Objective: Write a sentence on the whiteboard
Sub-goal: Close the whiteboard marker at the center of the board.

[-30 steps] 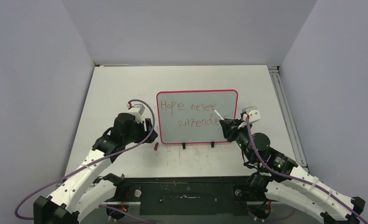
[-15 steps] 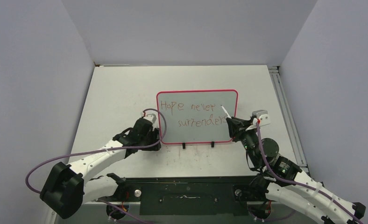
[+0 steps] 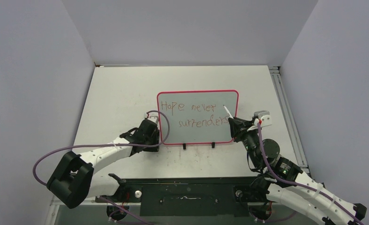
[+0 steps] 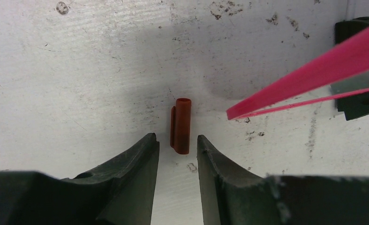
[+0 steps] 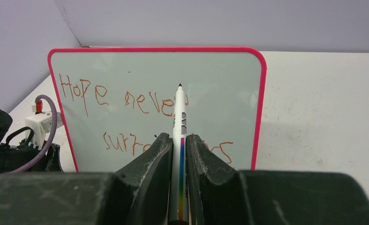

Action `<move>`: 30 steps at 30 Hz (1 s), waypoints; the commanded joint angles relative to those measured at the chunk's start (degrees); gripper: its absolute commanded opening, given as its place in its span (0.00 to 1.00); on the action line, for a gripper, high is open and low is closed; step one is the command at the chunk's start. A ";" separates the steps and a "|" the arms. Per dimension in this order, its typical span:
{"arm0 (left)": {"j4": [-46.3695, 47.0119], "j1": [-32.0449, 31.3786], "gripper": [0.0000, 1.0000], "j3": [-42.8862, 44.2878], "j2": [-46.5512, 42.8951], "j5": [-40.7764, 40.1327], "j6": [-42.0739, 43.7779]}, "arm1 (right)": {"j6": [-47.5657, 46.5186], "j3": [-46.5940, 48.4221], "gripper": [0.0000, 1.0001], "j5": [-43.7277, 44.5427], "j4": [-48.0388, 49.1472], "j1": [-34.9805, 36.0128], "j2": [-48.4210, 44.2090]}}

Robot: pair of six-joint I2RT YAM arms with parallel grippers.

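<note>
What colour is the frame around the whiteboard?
The whiteboard frame is pink-red, clearest in the right wrist view.

Left arm [image 3: 107, 152] low, stretched forward, left jaws parted; right arm [image 3: 285, 171] bent, right jaws clamped.

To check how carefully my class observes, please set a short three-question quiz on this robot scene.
1. True or false: the right gripper is shut on the marker.
2. What has one end between the fingertips of the open left gripper? A) a red-brown cap B) an eraser C) a sponge
3. Fill in: the sentence on the whiteboard starts with the word ____.

Key: 1 true; 2 A; 3 Hope.
</note>
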 commanded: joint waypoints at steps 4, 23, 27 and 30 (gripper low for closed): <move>2.88 -0.59 0.31 2.09 2.24 -1.67 0.15 | -0.10 -0.34 0.07 1.44 2.20 0.16 -0.33; 2.05 -0.62 0.07 2.45 3.75 -1.68 -0.47 | 0.05 -0.61 0.07 2.13 1.95 0.12 -1.10; 1.06 -0.62 0.00 2.31 2.69 -1.82 -1.00 | 0.16 -0.61 0.07 2.19 1.92 0.16 -1.21; 0.64 -0.62 0.00 1.31 0.47 -2.31 -1.76 | 0.15 -0.67 0.07 2.18 1.86 0.16 -1.58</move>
